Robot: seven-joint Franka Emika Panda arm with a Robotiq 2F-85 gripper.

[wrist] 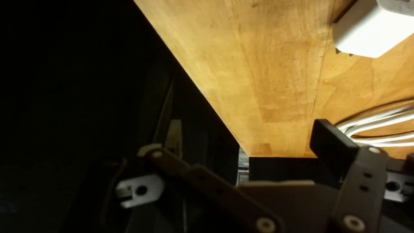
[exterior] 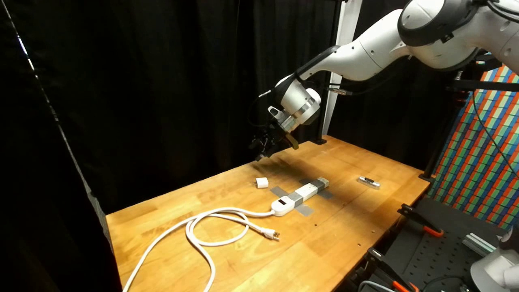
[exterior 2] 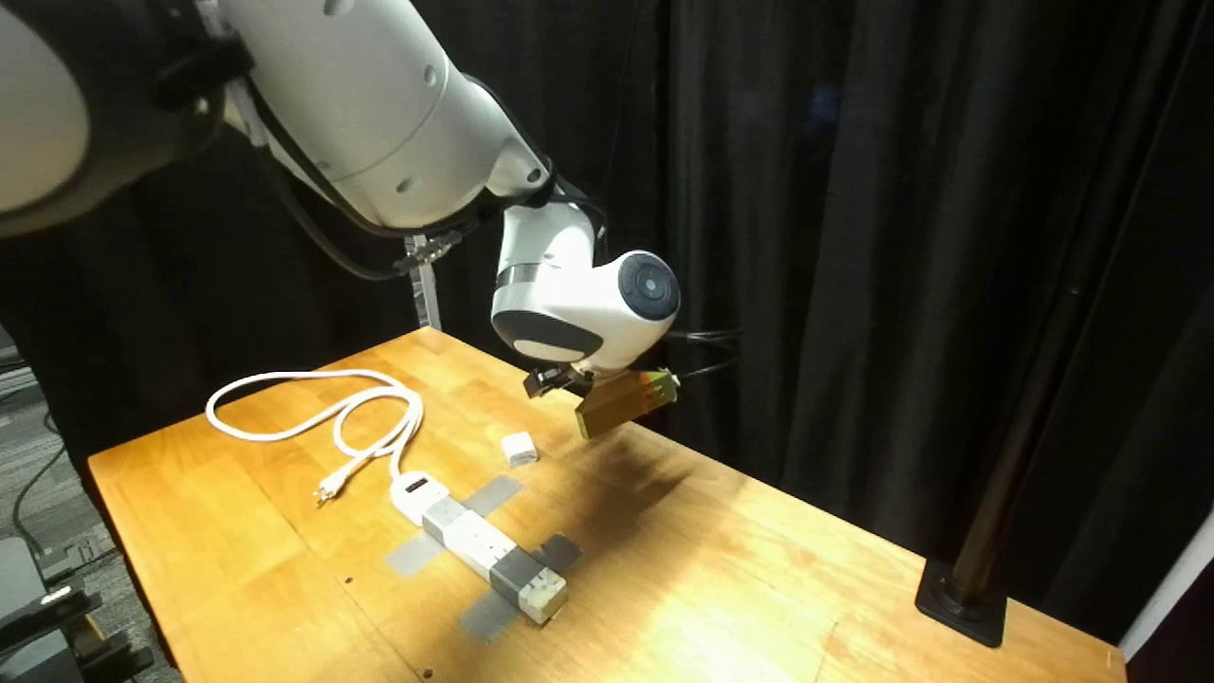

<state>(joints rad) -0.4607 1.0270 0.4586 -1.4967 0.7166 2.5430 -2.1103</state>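
My gripper [wrist: 250, 136] is open and empty in the wrist view, with its two fingers wide apart. It hangs tilted above the back edge of the wooden table, and shows dark against the curtain in an exterior view [exterior: 259, 152]. Nearest to it is a small white plug adapter [exterior: 262, 183] on the table. The adapter also shows in an exterior view [exterior 2: 519, 449] and at the upper right of the wrist view [wrist: 372, 30], apart from the fingers. A white power strip [exterior: 307, 190] is taped down with grey tape beside the adapter, also in an exterior view [exterior 2: 477, 538].
The strip's white cable [exterior: 225, 209] lies looped on the table, its plug [exterior: 269, 233] loose. A small silver-and-black object [exterior: 369, 181] lies towards the far end. Clamps [exterior: 421, 221] grip the table edge. A black post [exterior 2: 977, 541] stands at the back. Black curtains [exterior: 162, 81] hang behind.
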